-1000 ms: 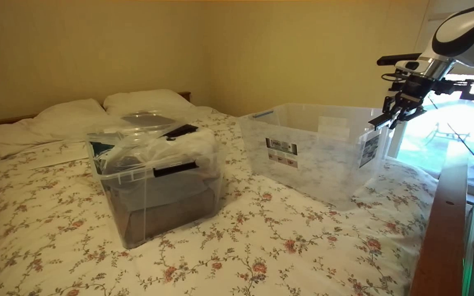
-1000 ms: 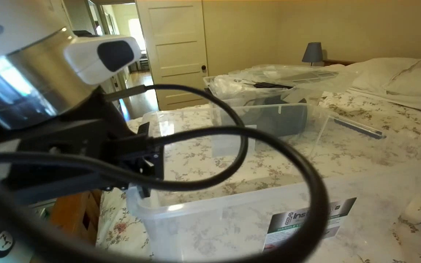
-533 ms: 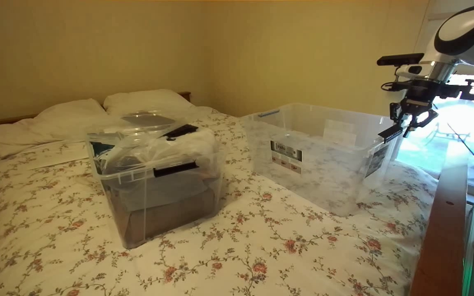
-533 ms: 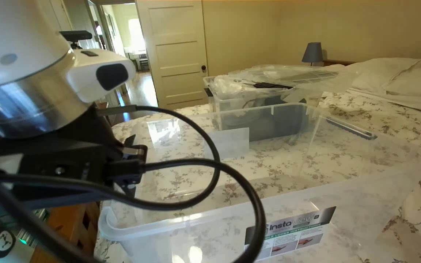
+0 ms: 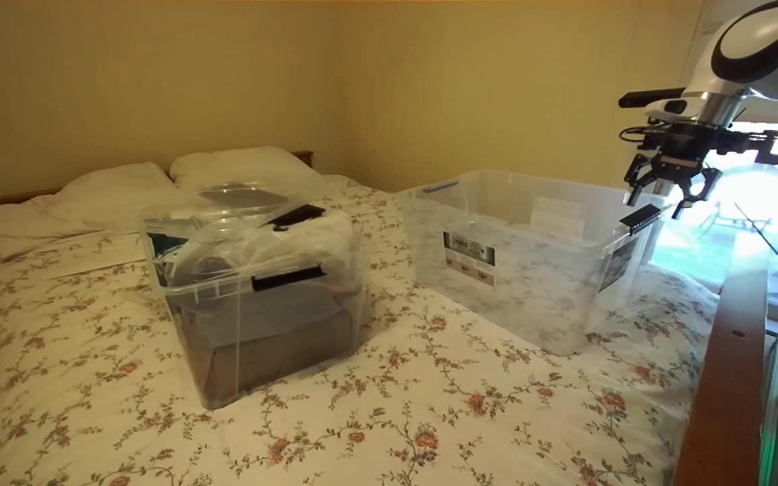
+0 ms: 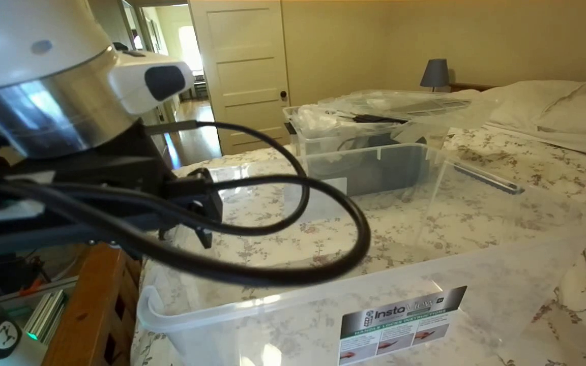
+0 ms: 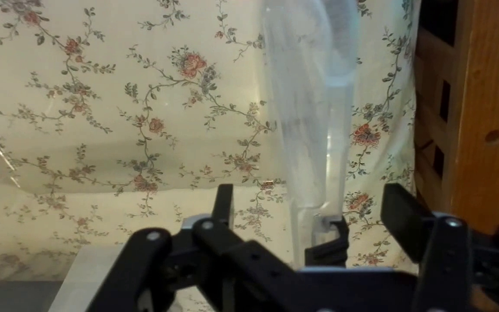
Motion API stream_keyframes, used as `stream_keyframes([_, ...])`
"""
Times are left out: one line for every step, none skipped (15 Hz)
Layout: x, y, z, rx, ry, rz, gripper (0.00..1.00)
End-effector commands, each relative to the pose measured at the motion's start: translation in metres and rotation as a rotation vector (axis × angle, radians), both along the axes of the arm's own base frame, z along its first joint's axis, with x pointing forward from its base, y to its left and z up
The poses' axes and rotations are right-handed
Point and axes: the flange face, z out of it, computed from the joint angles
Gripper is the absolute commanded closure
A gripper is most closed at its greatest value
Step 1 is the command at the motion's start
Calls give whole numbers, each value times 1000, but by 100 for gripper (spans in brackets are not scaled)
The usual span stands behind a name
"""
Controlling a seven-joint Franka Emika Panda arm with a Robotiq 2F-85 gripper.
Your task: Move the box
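Observation:
A large clear plastic box (image 5: pixel 517 297) with printed labels rests on the floral bedcover, towards the window side. Its long wall and label (image 6: pixel 400 325) fill the lower part of an exterior view. At its end a black handle latch (image 5: pixel 640 220) hangs on the rim. My gripper (image 5: pixel 655 208) stands open just above that end, apart from the latch. Looking down in the wrist view, the box's end rim (image 7: pixel 314 143) and the black latch (image 7: pixel 329 249) lie below and between the spread fingers of my gripper (image 7: pixel 308 199). Nothing is held.
Another clear box (image 5: pixel 274 331), full of things and with a loose lid on top, stands farther along the bed. A wooden rail (image 5: pixel 727 378) runs along the bed's end by the window. Black cables (image 6: pixel 354 203) loop out from the wrist over the box.
The box's end came down onto the bed and shifted slightly towards the rail. My gripper, earlier closed at the latch, has opened and risen off it.

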Motion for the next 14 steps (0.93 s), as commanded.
stream_keyframes([22, 22, 36, -52, -41, -131, 0])
stream_keyframes([32, 30, 46, -58, -51, -165, 0])
stream_keyframes([42, 36, 55, -59, -72, -204, 0])
stream_keyframes([52, 44, 64, -50, -101, -238, 0])
stream_keyframes([62, 51, 70, -46, -160, -256, 0])
stream_keyframes([74, 57, 74, -40, -234, -281, 0])
stream_keyframes([86, 63, 74, -41, -291, -314, 0])
stream_keyframes([97, 67, 70, -47, -323, -335, 0])
stream_keyframes([72, 61, 78, -57, -285, -287, 0])
stream_keyframes([80, 65, 75, -57, -311, -303, 0])
stream_keyframes([86, 68, 71, -58, -316, -311, 0])
stream_keyframes([90, 68, 67, -60, -314, -316, 0])
stream_keyframes([92, 68, 65, -61, -311, -317, 0])
stream_keyframes([93, 67, 66, -62, -311, -318, 0])
